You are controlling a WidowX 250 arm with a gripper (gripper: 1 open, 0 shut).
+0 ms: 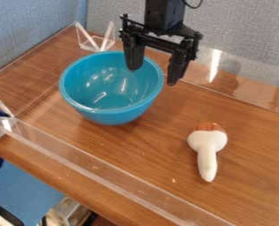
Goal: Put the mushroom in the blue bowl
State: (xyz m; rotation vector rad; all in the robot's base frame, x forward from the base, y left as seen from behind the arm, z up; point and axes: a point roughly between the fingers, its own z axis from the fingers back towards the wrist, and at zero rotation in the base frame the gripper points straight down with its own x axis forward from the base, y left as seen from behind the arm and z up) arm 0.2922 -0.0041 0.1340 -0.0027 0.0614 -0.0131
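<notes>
The blue bowl (111,86), round and glossy turquoise, sits on the wooden table at the left middle and looks empty inside. The mushroom (206,150), cream-white with a brownish cap end pointing away from me, lies flat on the table to the right front of the bowl. My gripper (156,60) hangs above the bowl's far right rim, black fingers pointing down and spread open with nothing between them. The mushroom lies well apart from the gripper, toward the front right.
Clear acrylic walls (94,172) fence the wooden table (59,132) along the front, left and back. A transparent stand (97,37) sits at the back left behind the bowl. Grey wall behind.
</notes>
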